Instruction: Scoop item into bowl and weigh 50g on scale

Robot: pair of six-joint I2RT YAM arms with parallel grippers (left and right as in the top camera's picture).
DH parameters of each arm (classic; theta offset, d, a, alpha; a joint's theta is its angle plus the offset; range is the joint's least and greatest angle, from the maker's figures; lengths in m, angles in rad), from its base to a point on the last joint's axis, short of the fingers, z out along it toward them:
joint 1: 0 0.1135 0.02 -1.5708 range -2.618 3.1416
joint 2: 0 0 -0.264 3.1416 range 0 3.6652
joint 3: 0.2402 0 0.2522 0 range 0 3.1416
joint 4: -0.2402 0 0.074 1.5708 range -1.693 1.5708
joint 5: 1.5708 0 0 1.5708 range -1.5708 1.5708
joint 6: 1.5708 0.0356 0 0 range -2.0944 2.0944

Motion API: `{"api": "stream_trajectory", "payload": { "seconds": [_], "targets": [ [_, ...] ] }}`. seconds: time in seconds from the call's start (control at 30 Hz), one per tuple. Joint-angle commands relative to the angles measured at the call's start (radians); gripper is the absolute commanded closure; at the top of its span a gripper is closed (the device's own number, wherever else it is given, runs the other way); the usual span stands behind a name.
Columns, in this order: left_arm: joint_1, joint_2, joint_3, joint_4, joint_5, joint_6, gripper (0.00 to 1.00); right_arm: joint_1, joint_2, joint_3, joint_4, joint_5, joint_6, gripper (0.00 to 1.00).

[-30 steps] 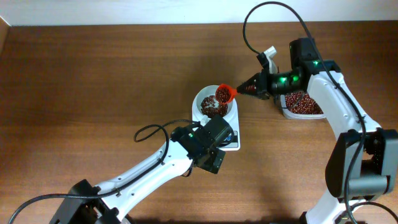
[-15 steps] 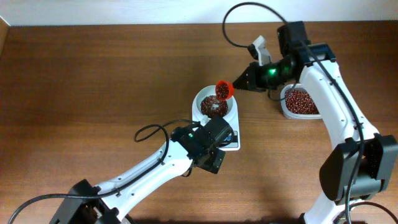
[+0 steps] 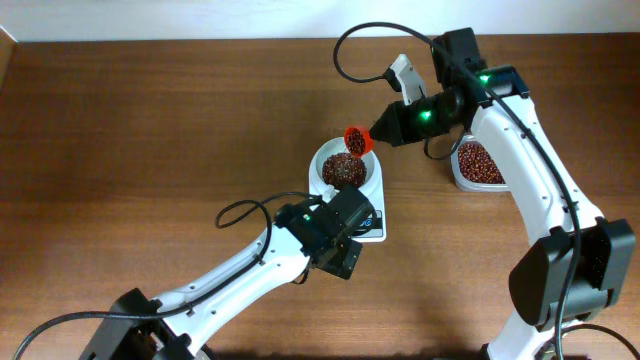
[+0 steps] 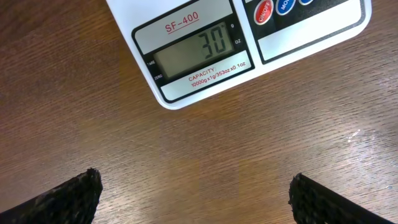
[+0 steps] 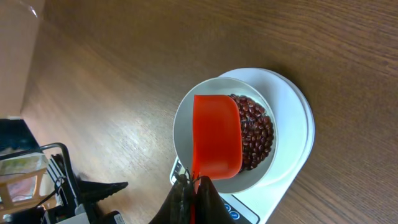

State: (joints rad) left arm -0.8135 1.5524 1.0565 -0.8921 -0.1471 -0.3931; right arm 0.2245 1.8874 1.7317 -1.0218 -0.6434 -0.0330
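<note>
Looking at the geometry first: the right gripper [image 5: 193, 194] is pinched tight on the handle of the red scoop [image 5: 217, 143]. The scoop's long axis runs straight out from the fingers, so the bowl [image 5: 181, 134] lies dead ahead of the pincer and below it. From overhead the scoop hangs over the bowl's edge on the side facing the tub [image 3: 460, 182], angled down and left from the gripper. I only get a smooth red face in the wrist view, but from overhead I can see beans still in it.

The beans [image 5: 255, 134] already in the bowl make a decent heap on the side away from the scoop. The bowl sits squarely on the scale [image 5: 295, 124]. The display [image 4: 211, 45] reads 30, so my guess is roughly 20 more to go, meaning another trip to the tub, which sits well off to the right, behind the scoop's handle end.

The right arm is clearly the one on the job. The left gripper [image 4: 205, 200] is spread wide and holding nothing, hovering over bare table [image 4: 186, 155] just off the display end of the scale.

Counts: one bowl, one scale, one scoop, one tub, two arms. Beans are in three heaps, bowl, scoop and tub, way too many to count.
</note>
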Motion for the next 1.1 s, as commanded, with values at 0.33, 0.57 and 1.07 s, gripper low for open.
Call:
{"api": "stream_trajectory", "payload": {
  "seconds": [0.33, 0.57, 1.07],
  "targets": [
    [-0.004, 0.006, -0.008, 0.001, -0.011, -0.006, 0.01, 0.004, -0.018, 0.024, 0.000, 0.010, -0.016, 0.96],
    [-0.004, 0.006, -0.008, 0.001, -0.011, -0.006, 0.01, 0.006, -0.018, 0.024, -0.019, 0.052, -0.021, 0.96],
    [-0.004, 0.006, -0.008, 0.001, -0.011, -0.006, 0.01, 0.018, -0.018, 0.024, -0.038, 0.049, -0.064, 0.96]
  ]
}}
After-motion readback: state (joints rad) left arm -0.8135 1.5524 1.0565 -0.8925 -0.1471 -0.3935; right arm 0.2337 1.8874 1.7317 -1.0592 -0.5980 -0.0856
